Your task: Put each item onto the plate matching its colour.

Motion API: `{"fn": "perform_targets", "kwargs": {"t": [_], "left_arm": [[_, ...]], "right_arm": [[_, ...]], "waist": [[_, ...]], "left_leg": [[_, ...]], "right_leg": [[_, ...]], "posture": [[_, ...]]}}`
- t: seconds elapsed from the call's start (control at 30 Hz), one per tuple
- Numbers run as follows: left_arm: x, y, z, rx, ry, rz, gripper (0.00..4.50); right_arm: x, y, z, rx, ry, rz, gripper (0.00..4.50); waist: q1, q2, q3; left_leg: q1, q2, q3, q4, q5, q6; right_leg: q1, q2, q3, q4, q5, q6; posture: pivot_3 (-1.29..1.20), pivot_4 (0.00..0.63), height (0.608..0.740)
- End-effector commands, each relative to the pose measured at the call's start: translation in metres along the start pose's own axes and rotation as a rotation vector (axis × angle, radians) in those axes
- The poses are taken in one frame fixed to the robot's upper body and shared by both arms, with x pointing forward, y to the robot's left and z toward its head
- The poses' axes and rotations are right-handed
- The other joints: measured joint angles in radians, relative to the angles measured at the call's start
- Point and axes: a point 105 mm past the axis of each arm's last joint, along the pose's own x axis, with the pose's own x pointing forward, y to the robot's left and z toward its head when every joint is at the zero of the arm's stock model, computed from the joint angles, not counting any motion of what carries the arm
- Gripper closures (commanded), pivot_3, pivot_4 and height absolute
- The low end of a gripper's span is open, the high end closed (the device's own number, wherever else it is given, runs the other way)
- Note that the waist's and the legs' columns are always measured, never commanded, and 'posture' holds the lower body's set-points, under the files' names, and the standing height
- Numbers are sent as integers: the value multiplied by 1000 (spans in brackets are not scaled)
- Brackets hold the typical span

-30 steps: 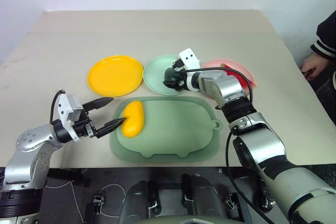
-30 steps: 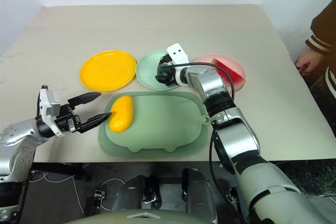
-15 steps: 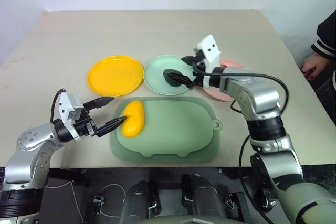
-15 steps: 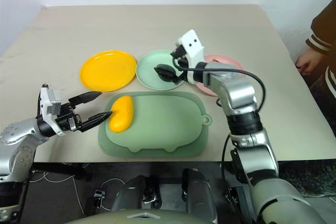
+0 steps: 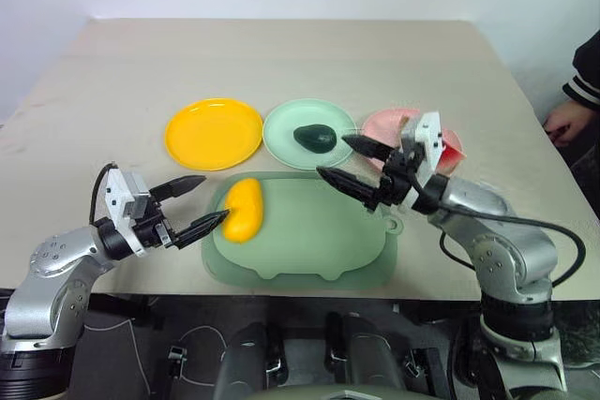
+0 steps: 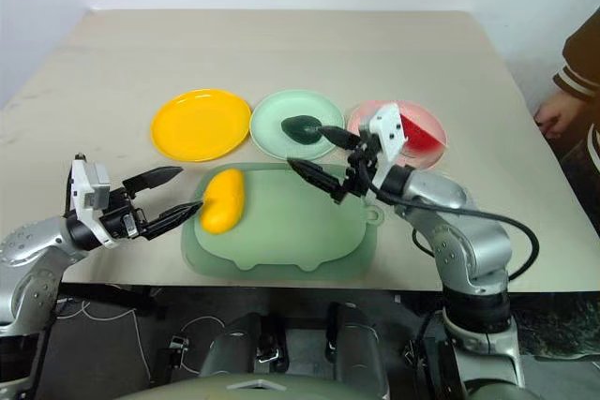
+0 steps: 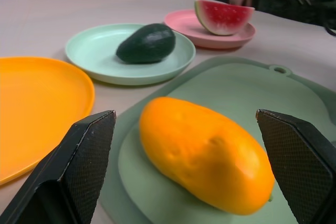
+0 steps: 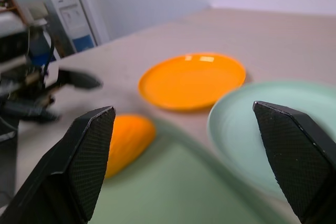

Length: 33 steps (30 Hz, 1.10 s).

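Note:
The yellow mango lies on the left end of the dull-green tray. My left gripper is open just left of it, fingertips close to the fruit, which fills the space ahead of them in the left wrist view. The dark green avocado rests on the mint green plate. The watermelon wedge sits on the pink plate. The yellow plate holds nothing. My right gripper hangs open and holding nothing over the tray's far right part, pointing left.
The three plates stand in a row behind the tray, which lies near the table's front edge. A person's hand rests at the table's right edge. Bare tabletop stretches behind the plates.
My right gripper has drawn back from the mint green plate towards the near right, leaving the avocado lying there. The left gripper and mango have stayed put.

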Motion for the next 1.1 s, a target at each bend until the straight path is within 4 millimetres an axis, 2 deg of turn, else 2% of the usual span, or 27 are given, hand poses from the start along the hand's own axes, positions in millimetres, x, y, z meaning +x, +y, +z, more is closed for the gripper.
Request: {"fn": "perform_targets", "kwargs": {"t": [0.03,0.27,0.67,0.87,0.93,1.1], "left_arm": [[2,-4,12,29,-33,5,0],[13,-13,18,-23,-48,21,0],[44,-21,4,-214,103,148,0],[55,-13,-13,-237,207,203,0],[55,-10,-25,-245,260,220,0],[51,-24,-39,-332,288,147,0]], "right_arm": [[3,8,5,-108,-12,32,45],[8,4,-1,-160,31,44,45],[4,-4,-1,-169,52,9,45],[1,-8,-3,-168,57,-11,45],[0,-10,-4,-172,64,-22,45],[0,-12,-5,-170,60,-47,45]], "waist": [[-2,0,0],[-3,0,0],[16,0,0],[24,0,0],[24,0,0],[22,0,0]], "left_leg": [[0,0,0,0,0,0],[1,0,0,0,0,0],[2,0,-3,3,0,0],[2,0,-4,5,0,0],[2,0,-4,5,0,0],[2,0,-5,5,0,0]], "right_leg": [[0,0,0,0,0,0],[1,0,0,0,0,0],[5,1,-1,1,0,0],[6,1,-2,1,0,0],[7,1,-2,1,0,0],[8,1,-3,1,0,0]], "posture": [[0,150,696],[0,150,696],[0,150,696],[0,150,696],[0,150,696],[0,150,696]]}}
